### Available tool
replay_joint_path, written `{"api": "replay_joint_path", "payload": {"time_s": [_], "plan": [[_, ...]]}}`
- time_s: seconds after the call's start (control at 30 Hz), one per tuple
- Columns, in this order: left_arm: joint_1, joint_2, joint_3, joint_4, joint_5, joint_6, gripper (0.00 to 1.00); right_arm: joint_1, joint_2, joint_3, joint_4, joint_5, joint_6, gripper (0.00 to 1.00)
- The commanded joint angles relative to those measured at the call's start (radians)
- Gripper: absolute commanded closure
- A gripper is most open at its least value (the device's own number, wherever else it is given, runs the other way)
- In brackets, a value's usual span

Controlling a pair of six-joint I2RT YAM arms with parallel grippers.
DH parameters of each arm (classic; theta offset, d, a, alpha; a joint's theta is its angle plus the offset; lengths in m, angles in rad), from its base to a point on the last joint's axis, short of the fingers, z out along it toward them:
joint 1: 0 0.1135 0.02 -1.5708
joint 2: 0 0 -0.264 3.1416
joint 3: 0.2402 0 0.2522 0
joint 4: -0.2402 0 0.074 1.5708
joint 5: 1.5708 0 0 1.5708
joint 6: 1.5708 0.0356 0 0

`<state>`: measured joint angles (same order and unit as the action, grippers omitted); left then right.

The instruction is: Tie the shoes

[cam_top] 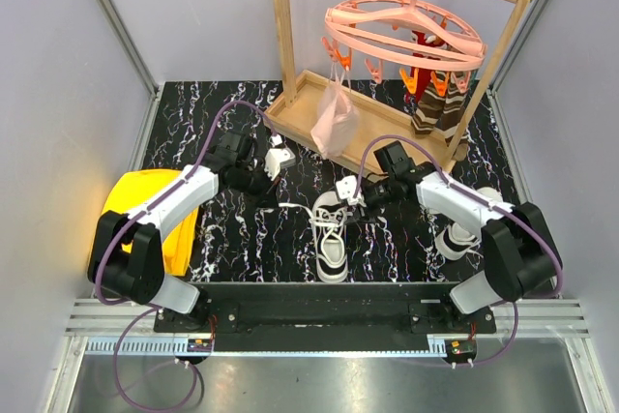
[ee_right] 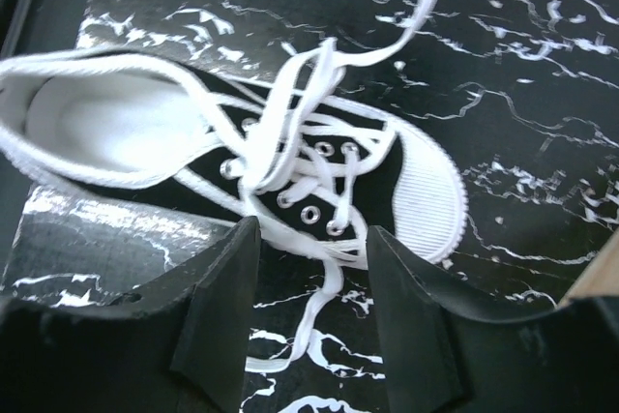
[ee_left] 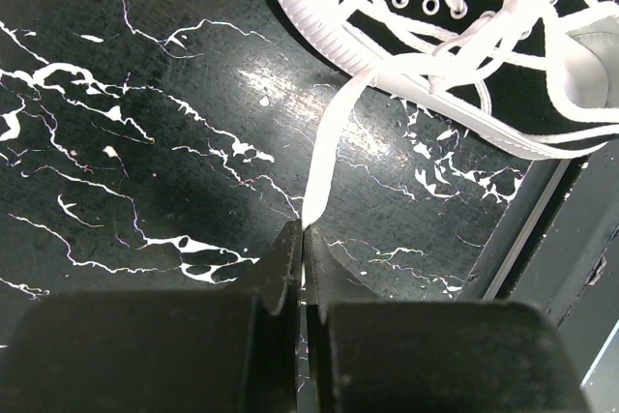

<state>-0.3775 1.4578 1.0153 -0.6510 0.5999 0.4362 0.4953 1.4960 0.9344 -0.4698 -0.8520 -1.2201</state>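
One black-and-white sneaker [cam_top: 330,237] stands at the table's front centre with its laces loose. The second sneaker [cam_top: 456,237] is at the right, partly hidden by my right arm. My left gripper [cam_top: 271,197] is left of the centre sneaker. In the left wrist view it [ee_left: 304,229] is shut on the end of a white lace [ee_left: 331,142] that runs taut to the sneaker [ee_left: 455,55]. My right gripper [cam_top: 350,196] is open at the sneaker's far end. In the right wrist view it [ee_right: 309,237] straddles the other lace [ee_right: 324,311] beside the sneaker [ee_right: 426,191], without touching it.
A wooden rack [cam_top: 284,36] stands at the back with a pink clip hanger [cam_top: 401,34], a pink bag [cam_top: 334,118] and brown striped socks [cam_top: 432,103]. A yellow cloth [cam_top: 145,205] lies at the left under my left arm. The table's front edge [cam_top: 319,287] is just behind the sneaker's heel.
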Motion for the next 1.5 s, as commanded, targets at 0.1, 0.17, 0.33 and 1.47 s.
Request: {"api": "replay_joint_path", "payload": {"time_s": [0.1, 0.17, 0.33, 1.47], "plan": [[0.000, 0.009, 0.034, 0.033, 0.037, -0.005, 1.00, -0.001, 0.036, 0.055, -0.148, -0.044, -0.202, 0.39], [0.000, 0.009, 0.035, 0.034, 0.035, -0.004, 1.00, -0.001, 0.049, 0.067, -0.151, -0.047, -0.203, 0.38], [-0.001, 0.010, 0.035, 0.033, 0.037, -0.005, 1.00, -0.001, 0.084, 0.089, -0.141, -0.048, -0.199, 0.40], [0.132, -0.209, 0.058, -0.021, 0.002, -0.027, 1.00, -0.003, -0.431, -0.146, -0.288, 0.419, 0.140, 1.00]]}}
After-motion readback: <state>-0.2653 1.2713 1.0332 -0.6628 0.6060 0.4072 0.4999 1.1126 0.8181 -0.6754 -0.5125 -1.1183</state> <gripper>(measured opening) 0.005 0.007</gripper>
